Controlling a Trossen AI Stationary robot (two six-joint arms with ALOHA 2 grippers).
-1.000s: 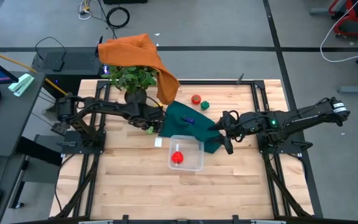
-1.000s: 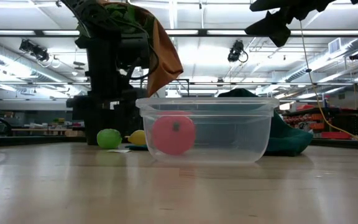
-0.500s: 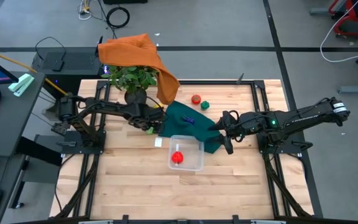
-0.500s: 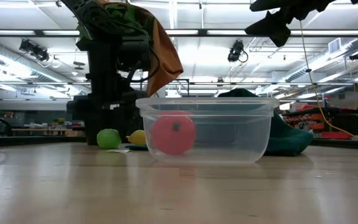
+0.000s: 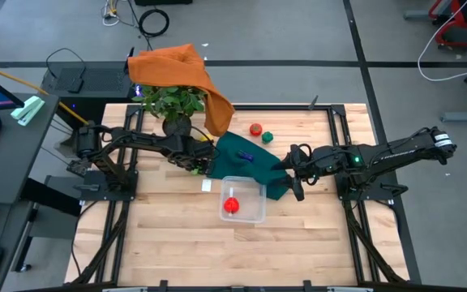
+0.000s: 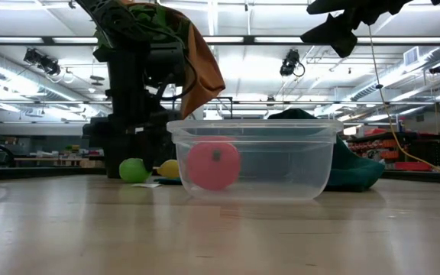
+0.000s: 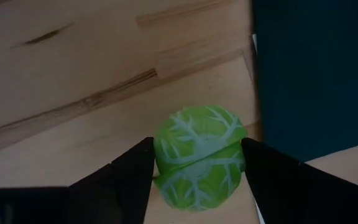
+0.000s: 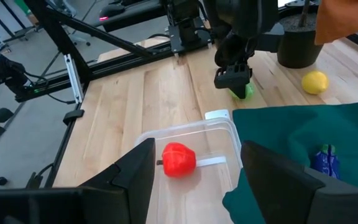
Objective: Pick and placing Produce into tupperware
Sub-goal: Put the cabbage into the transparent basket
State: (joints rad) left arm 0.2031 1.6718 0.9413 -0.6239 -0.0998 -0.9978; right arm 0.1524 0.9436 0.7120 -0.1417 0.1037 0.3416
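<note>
between the left gripper's [image 7: 196, 163] jaws sits the green produce [image 7: 199, 157], touching both.

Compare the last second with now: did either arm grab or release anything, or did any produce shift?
The left gripper has closed in around the round light-green toy cabbage on the wooden table, its fingers now against both sides. The cabbage has not moved. The right gripper stays raised over the dark-green cloth; the red toy fruit remains in the clear plastic container.
</note>
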